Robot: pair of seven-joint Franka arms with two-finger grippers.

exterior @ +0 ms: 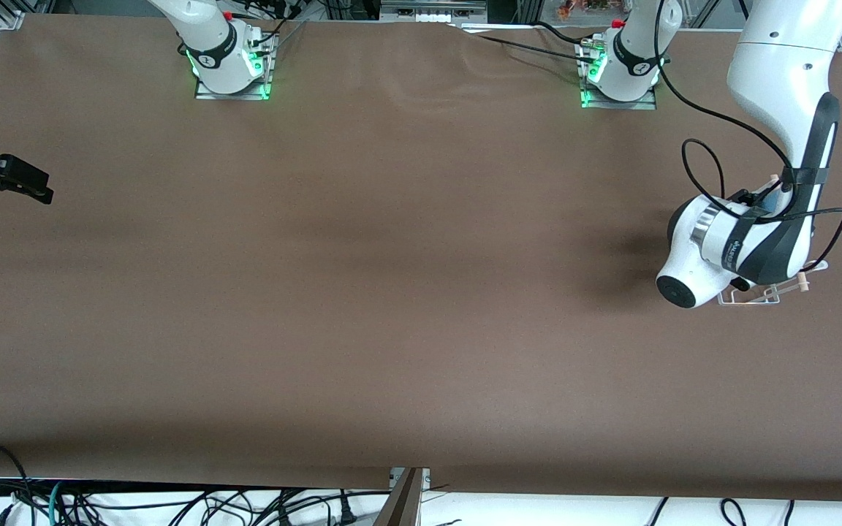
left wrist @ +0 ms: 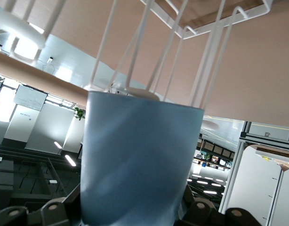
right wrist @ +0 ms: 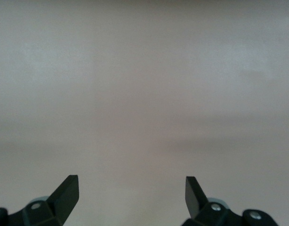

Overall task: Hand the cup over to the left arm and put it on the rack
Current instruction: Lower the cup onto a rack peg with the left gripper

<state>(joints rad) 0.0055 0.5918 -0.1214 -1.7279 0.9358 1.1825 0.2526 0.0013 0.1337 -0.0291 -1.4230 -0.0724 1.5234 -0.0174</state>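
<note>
Light-blue cup (left wrist: 140, 165) clamped between my left gripper's (left wrist: 135, 214) fingers, its end against white wire loops of rack (left wrist: 201, 61). Rack (exterior: 772, 291) sits near table edge at left arm's end, mostly hidden under my left wrist. My right gripper (right wrist: 132, 193) waits, fingers apart, over brown tabletop (exterior: 392, 292) at right arm's edge.

We find almost no readable text. In the front view, small light lettering runs along the dark band on the wrist of the left arm (exterior: 734, 252), but it is too small for us to make out. A round mark sits on the black band at each arm's base; neither reads as letters. The left wrist view shows small blue writing on a white wall panel, too small to read.
</note>
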